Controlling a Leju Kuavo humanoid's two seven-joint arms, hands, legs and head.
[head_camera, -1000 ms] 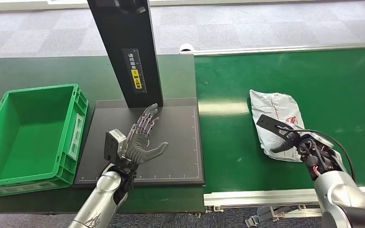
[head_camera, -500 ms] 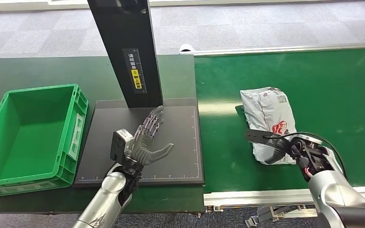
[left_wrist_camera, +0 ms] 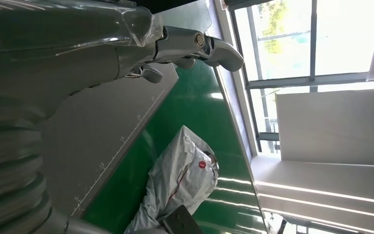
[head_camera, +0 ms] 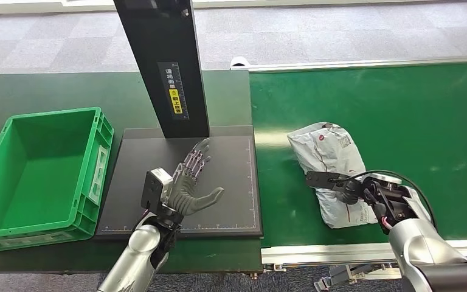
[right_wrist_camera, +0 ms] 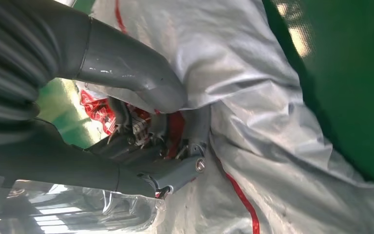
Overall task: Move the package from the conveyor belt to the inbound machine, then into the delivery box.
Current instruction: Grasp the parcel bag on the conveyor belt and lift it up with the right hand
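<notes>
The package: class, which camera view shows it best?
The head view: the whole grey package lies on the conveyor belt under the right hand. The left wrist view shows it partly; the right wrist view, a close-up.

Dark green table (head_camera: 30, 88): green crate (head_camera: 39, 173) at left, black scanner platform (head_camera: 231, 182) beside it, its black post (head_camera: 164, 67) upright. Bright green conveyor belt (head_camera: 401, 103) adjoining: 1 grey package (head_camera: 328, 152) lying on it.

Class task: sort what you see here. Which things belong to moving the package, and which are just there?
Job in hand:
grey package
conveyor belt
inbound machine
green delivery box
right hand, gripping the package
left hand, over the machine's plate

Just there:
grey tiled floor
windows
</notes>
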